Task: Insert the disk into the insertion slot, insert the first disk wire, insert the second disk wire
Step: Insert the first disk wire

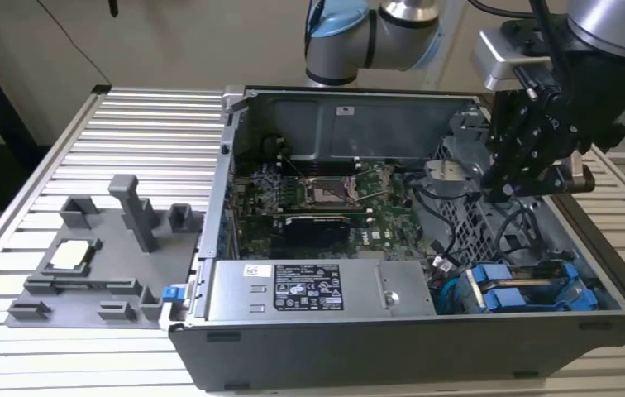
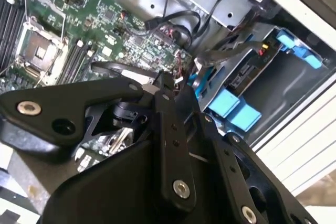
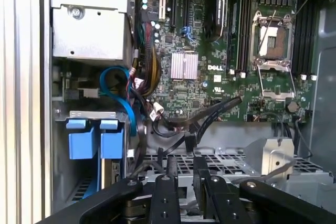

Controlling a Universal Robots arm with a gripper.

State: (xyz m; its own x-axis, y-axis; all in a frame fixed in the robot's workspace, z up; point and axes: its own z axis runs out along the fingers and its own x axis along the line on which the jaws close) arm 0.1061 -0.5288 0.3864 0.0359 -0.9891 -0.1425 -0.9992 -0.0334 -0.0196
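The disk's bright blue frame (image 1: 522,291) sits inside the drive cage at the case corner on the exterior view's right, so the disk is in the insertion slot. Both wrist views show the blue tabs (image 3: 94,141) (image 2: 236,109) under the cage's grey rim (image 3: 89,114). My gripper (image 1: 508,192) hangs above the perforated metal bay, further into the case than the disk. Its fingers (image 3: 170,174) stand close together, and a black wire's connector (image 3: 189,142) lies at their tips. The flat black wire (image 2: 113,67) loops to the gripper (image 2: 164,80).
The open case holds a green motherboard (image 1: 329,192) and a silver box with a white sticker (image 1: 307,289). A blue cable (image 3: 113,80) and loose black cables (image 3: 220,108) run beside the disk. A grey fixture (image 1: 103,248) rests on the slatted table at the exterior view's left.
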